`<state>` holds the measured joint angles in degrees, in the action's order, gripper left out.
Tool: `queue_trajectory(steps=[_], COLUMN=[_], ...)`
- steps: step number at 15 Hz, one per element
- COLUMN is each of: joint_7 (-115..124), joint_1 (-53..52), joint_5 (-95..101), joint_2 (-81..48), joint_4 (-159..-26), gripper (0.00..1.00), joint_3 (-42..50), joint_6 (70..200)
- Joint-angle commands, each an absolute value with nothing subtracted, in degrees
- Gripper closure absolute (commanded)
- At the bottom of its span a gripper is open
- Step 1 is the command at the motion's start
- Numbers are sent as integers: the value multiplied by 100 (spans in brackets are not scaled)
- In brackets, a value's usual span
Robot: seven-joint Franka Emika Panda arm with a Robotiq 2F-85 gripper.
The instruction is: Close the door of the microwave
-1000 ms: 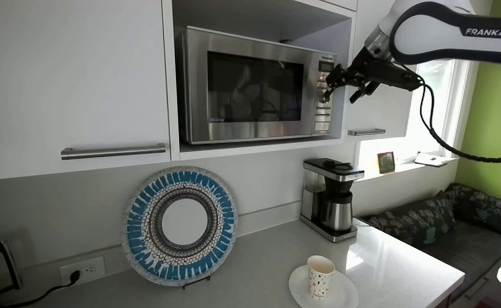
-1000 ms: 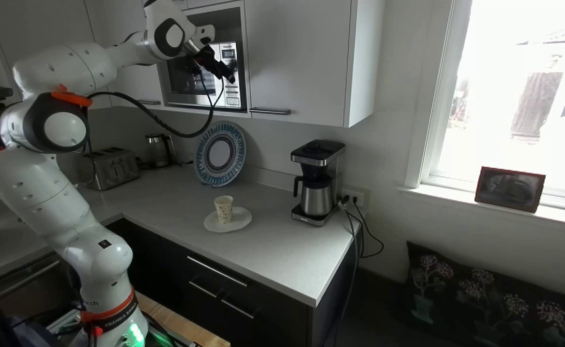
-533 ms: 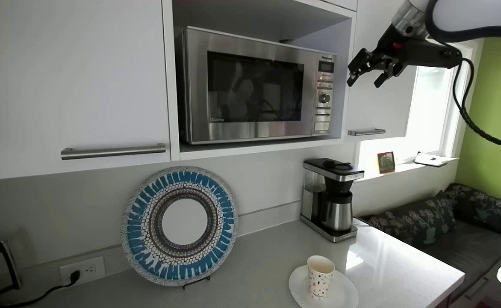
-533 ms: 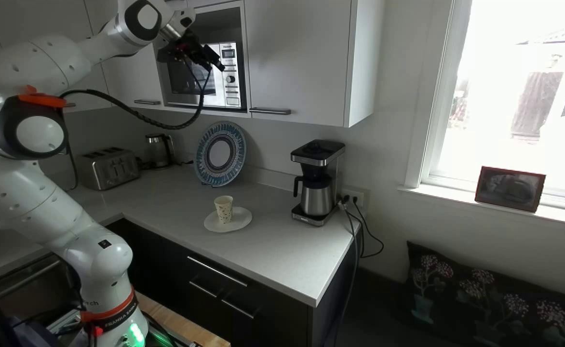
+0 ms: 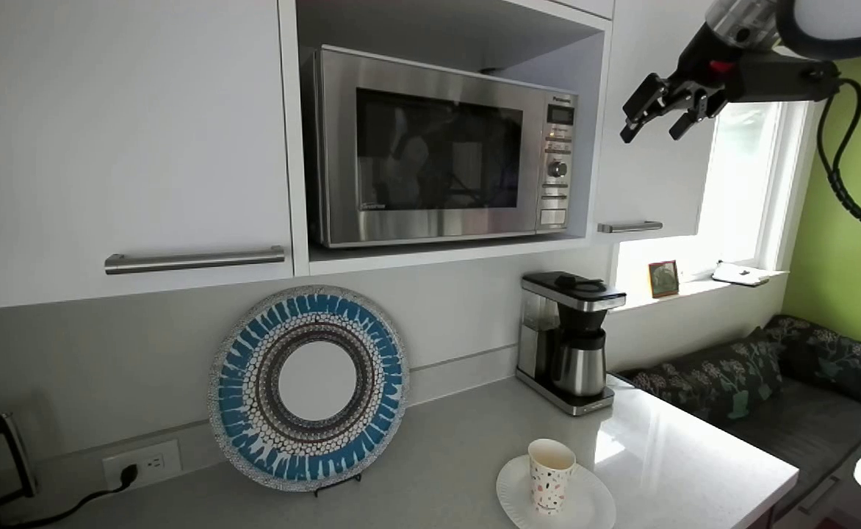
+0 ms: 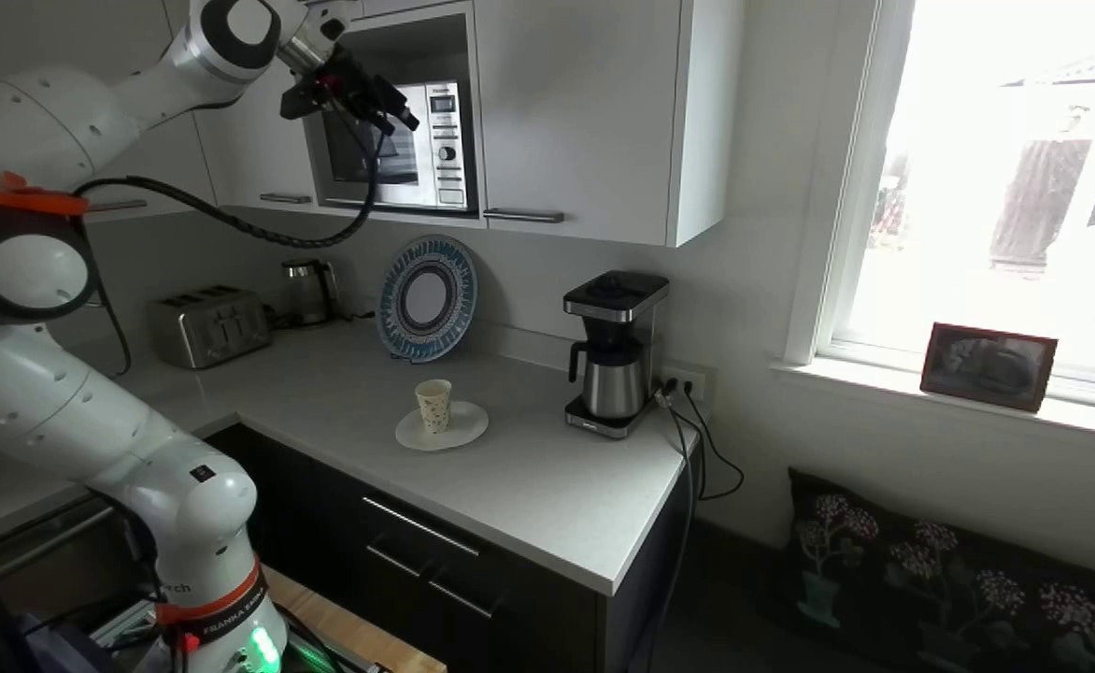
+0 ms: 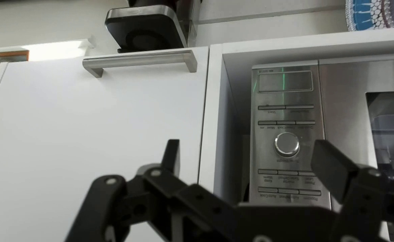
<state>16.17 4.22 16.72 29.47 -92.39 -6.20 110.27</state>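
Note:
The microwave point(image 5: 557, 202) is a stainless-steel box in an open white cabinet niche. Its button panel also shows in an exterior view point(image 6: 447, 178) and, upside down, in the wrist view point(image 7: 286, 116). Its door point(image 5: 438, 150), steel-framed with a dark window, looks shut and flush with the button panel. A thin straight seam runs between the panel and the door point(image 7: 343, 107) in the wrist view. My gripper point(image 5: 652, 135) is open and empty, apart from the microwave and out in front of it. In the wrist view the open fingers point(image 7: 246, 144) frame the button panel and the niche's side wall.
A white cabinet door with a bar handle point(image 5: 630, 227) adjoins the niche. Below are a coffee maker point(image 5: 574, 345), a paper cup point(image 5: 550, 477) on a white plate point(image 5: 599, 499), and a decorated round plate point(image 5: 239, 389). A toaster point(image 6: 211, 327) and kettle point(image 6: 305, 292) stand farther along.
The gripper has drawn back from in front of the button panel, away from the microwave and slightly up. The panel's knob is now uncovered in both exterior views. The door has not visibly moved.

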Motion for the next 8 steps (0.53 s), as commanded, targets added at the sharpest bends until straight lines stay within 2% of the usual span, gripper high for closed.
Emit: queue_trajectory(steps=[1, 8], joint_7=[1520, 1559], joint_1=[483, 458], joint_5=[1830, 1688], joint_2=[3254, 3002], joint_4=[-9616, -9305], gripper=[0, 0], joint_3=[-714, -672], joint_6=[10984, 11017])
